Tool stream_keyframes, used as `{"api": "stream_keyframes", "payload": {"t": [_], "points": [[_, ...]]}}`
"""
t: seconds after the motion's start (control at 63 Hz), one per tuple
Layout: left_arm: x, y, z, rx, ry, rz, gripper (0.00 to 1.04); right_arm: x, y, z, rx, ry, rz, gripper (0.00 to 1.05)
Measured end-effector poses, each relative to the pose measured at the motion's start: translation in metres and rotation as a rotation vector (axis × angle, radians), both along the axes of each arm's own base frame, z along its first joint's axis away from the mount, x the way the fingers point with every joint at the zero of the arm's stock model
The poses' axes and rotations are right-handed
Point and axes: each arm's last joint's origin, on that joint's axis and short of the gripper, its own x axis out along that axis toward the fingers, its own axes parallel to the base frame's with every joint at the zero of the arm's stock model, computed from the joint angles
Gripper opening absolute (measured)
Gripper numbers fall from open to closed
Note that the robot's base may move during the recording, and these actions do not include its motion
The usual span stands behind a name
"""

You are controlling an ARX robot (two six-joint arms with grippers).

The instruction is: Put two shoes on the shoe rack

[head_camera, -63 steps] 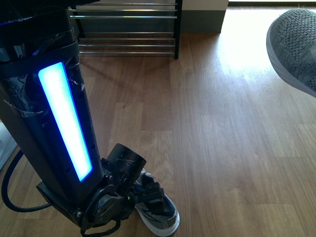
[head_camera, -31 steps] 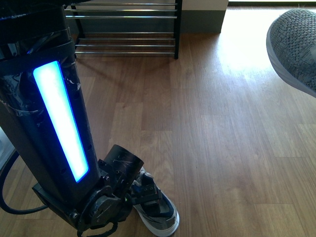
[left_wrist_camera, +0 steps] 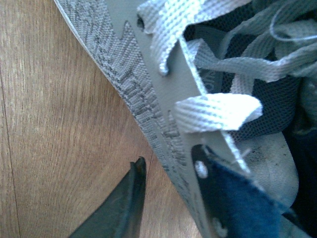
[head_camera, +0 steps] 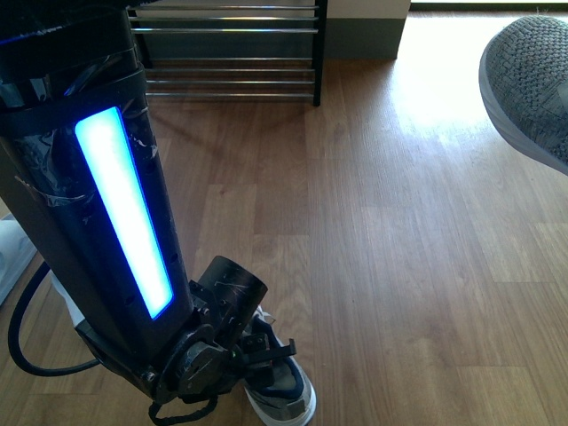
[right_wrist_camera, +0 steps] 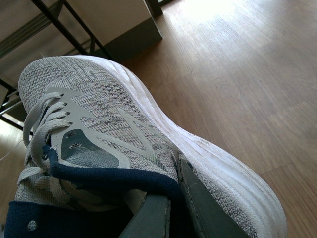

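1. Floor (head_camera: 399, 266) — wood-grain planks, mid-brown, running away from the front camera, with board joints visible.
2. Sunlit patch (head_camera: 444, 84) — bright glare on the far floor that washes the grain pale.
3. Wall (head_camera: 366, 7), far end: pale upper surface over a dark grey base band (head_camera: 364, 40) that meets the floor.
4. Shoe rack (head_camera: 231, 82): black frame with silver horizontal rods, standing on the floor by that wall, left of the glare.
5. Dark strip (head_camera: 488, 5) at the top edge beyond the glare; nature unclear.
6. Pale object (head_camera: 7, 257) at the left edge; unidentified.
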Motion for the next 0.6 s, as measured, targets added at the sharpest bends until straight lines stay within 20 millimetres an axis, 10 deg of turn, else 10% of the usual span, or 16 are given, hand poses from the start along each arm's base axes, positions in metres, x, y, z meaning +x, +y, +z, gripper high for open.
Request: {"api": "stream_keyframes", "payload": {"t": [0.238,0.604], "points": [[-0.001,0.002,-0.002,0.012,0.001,-0.001,0.02,0.0,0.0,0.0,0.0,0.0,0.0,0.01],[-0.006,0.026,0.005,0.042,-0.057,-0.004,0.02,0.0,0.0,0.0,0.0,0.0,0.0,0.01]]}}
